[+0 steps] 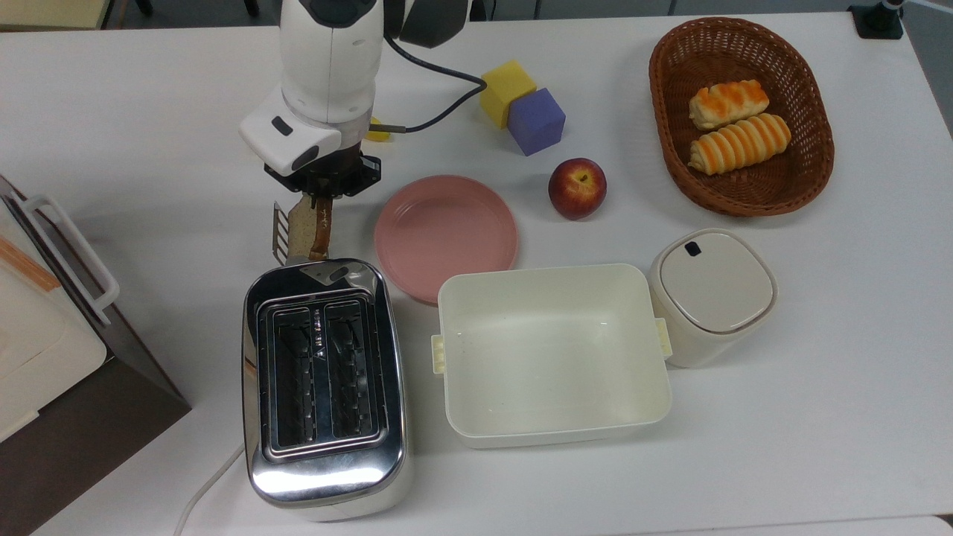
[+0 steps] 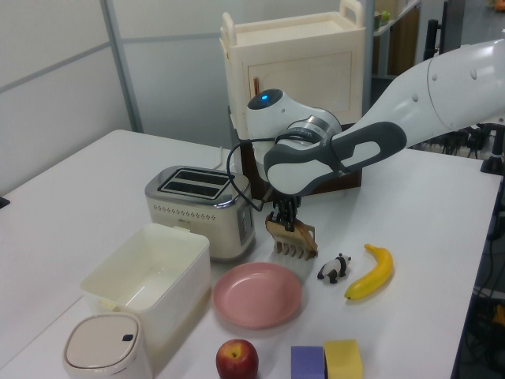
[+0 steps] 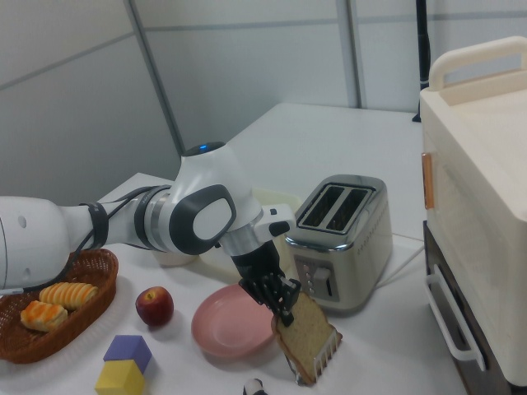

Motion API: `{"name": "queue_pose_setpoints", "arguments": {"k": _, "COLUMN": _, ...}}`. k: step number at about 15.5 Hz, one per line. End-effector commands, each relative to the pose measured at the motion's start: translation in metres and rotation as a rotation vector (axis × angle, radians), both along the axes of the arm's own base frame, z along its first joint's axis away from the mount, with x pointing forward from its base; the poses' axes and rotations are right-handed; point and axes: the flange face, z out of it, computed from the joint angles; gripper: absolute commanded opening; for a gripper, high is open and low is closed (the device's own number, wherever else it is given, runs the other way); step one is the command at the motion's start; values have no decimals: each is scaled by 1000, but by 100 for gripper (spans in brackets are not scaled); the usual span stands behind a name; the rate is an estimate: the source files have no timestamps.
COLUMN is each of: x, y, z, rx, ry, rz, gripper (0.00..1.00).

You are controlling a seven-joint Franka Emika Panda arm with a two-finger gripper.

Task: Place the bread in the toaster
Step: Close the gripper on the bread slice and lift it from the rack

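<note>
The white table (image 1: 819, 417) carries toaster (image 1: 325, 387), pink plate (image 1: 445, 234), tub (image 1: 552, 353), basket (image 1: 804, 179), apple (image 1: 577, 187).

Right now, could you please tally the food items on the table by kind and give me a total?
Speckled tan bread slice, upright in the closing gripper over the wire toast rack: 1
Orange-striped rolls in the brown wicker basket: 2
Red apple: 1
Yellow banana: 1
Total: 5
</note>
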Motion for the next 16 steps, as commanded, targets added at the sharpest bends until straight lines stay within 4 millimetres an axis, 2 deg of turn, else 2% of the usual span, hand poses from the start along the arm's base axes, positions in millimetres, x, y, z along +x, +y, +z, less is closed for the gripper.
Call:
{"name": "queue_pose_setpoints", "arguments": {"k": 1, "x": 2, "y": -6, "z": 18, "rx": -12, "ry": -54, "rz": -12, "gripper": 0}}
{"name": "queue_pose_setpoints", "arguments": {"k": 6, "x": -2, "y": -13, "z": 55, "rx": -12, "ry": -127, "rz": -79, "gripper": 0}}
{"name": "queue_pose_setpoints", "arguments": {"k": 8, "x": -5, "y": -15, "z": 76, "rx": -11, "ry": -159, "rz": -101, "gripper": 0}}
{"name": "queue_pose_setpoints", "arguments": {"k": 11, "x": -12, "y": -11, "z": 106, "rx": -2, "ry": -222, "rz": -159, "gripper": 0}}
{"name": "queue_pose_setpoints", "arguments": {"k": 15, "x": -18, "y": -7, "z": 130, "rx": 4, "ry": -264, "rz": -167, "gripper": 0}}
{"name": "queue_pose_setpoints", "arguments": {"k": 16, "x": -17, "y": -4, "z": 144, "rx": 6, "ry": -290, "rz": -163, "gripper": 0}}
